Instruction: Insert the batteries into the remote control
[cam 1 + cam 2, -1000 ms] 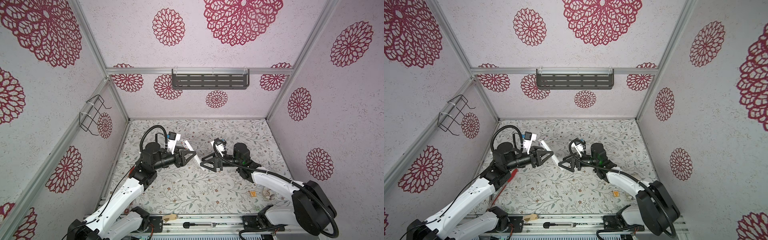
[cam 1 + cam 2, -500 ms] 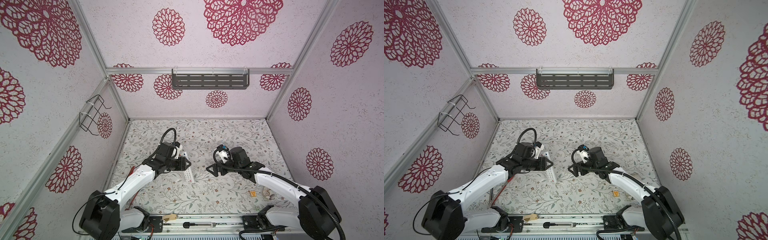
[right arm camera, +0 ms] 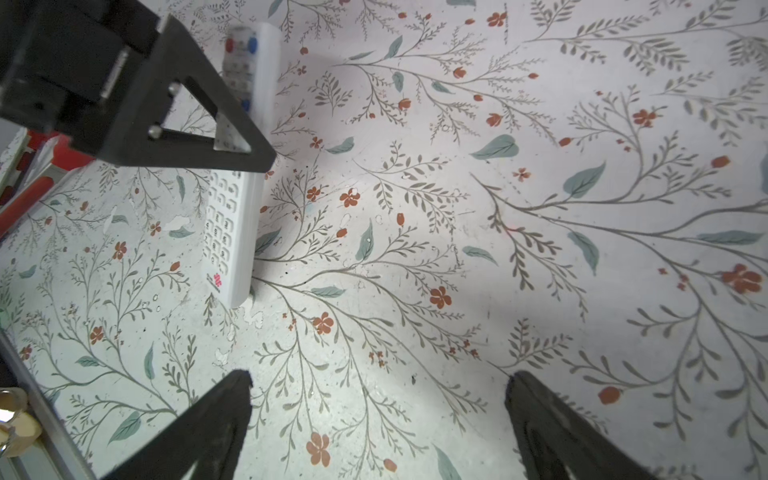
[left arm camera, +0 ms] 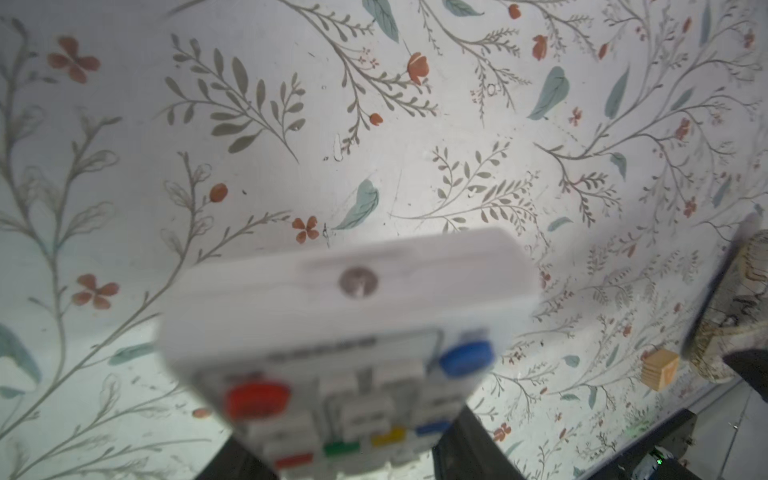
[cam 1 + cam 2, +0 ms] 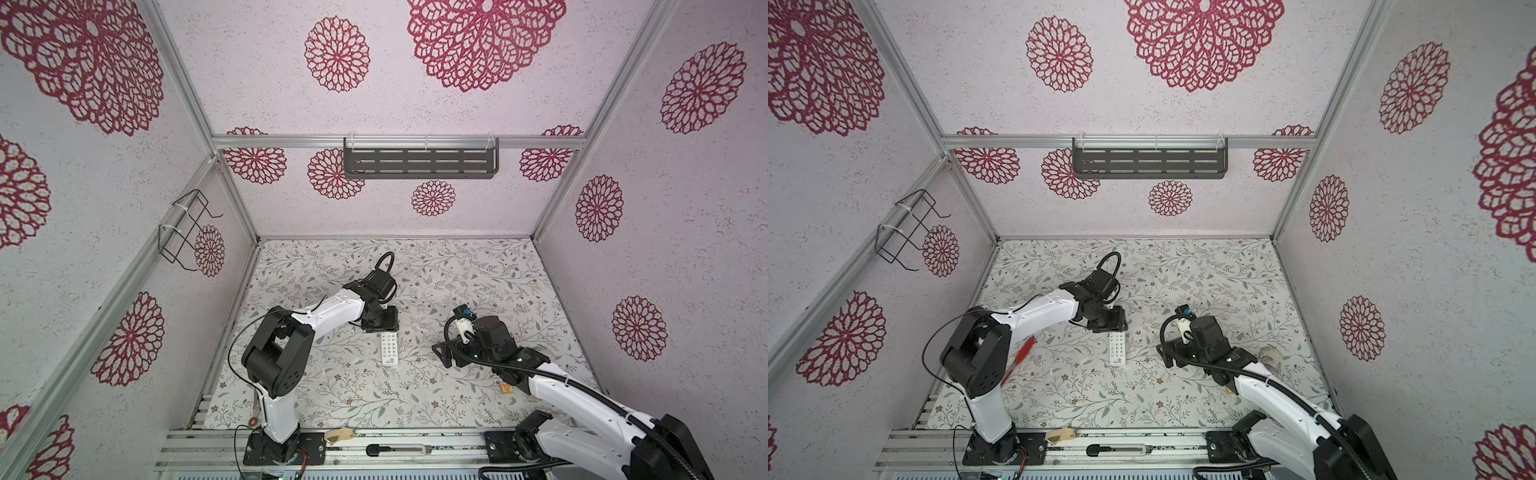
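Remote (image 5: 389, 348) sits buttons-up, your L jaws pinching its end; R jaws spread, empty. No batts in yet, prob.

This is a robotics lab test cell, not a lived-in room. A frame of aluminium bars (image 5: 291, 142) carries thin panels papered with red medallions (image 5: 336, 54), boxing in a tabletop (image 5: 457, 266) under a floral cover. At 6 o'clock a slotted metal rail (image 5: 415, 440) is bolted along the table edge, with two white-and-black robot arms, the left arm (image 5: 328, 311) and the right arm (image 5: 573, 395), mounted on it, their cables exposed. A dark slotted shelf (image 5: 419, 164) hangs at 12 o'clock and a wire rack (image 5: 185, 228) at 10 o'clock.
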`<action>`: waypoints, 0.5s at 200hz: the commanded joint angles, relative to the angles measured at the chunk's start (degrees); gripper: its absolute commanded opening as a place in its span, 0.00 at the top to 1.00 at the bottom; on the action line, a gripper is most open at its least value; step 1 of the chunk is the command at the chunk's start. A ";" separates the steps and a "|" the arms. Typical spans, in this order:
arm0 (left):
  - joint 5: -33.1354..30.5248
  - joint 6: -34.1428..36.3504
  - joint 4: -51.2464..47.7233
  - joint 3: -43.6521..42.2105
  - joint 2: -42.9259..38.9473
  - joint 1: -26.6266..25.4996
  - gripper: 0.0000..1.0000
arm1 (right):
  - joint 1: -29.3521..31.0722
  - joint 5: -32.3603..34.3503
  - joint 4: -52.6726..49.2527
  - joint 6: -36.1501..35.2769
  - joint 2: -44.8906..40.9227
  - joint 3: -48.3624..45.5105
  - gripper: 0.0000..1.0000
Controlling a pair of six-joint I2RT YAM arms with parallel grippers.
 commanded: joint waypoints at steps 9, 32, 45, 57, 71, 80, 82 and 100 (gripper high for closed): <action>-4.89 -2.19 -4.69 4.95 3.13 -2.02 0.99 | 0.74 2.13 1.85 0.77 -4.83 -2.36 0.01; -4.40 -2.45 -5.21 7.30 7.50 -2.24 0.93 | 0.88 2.18 2.00 0.90 -6.31 -3.67 0.01; -4.53 -2.90 -5.27 8.17 8.55 -2.25 0.87 | 0.86 2.06 2.00 0.94 -6.63 -4.08 0.01; -4.57 -2.97 -5.09 8.61 9.23 -2.29 0.82 | 0.86 1.88 2.08 0.83 -6.60 -4.31 0.01; -4.66 -2.94 -5.34 9.22 10.21 -2.25 0.77 | 0.94 1.71 1.95 0.83 -6.75 -4.41 0.01; -4.74 -2.88 -5.57 9.61 10.66 -2.25 0.76 | 0.95 1.69 1.97 0.81 -6.87 -4.53 0.01; -4.79 -2.93 -5.51 9.66 10.76 -2.25 0.75 | 0.94 1.70 1.96 0.80 -6.95 -4.56 0.01; -5.09 -2.87 -5.51 9.93 10.98 -2.22 0.70 | 0.95 1.77 1.65 0.77 -7.20 -4.28 0.01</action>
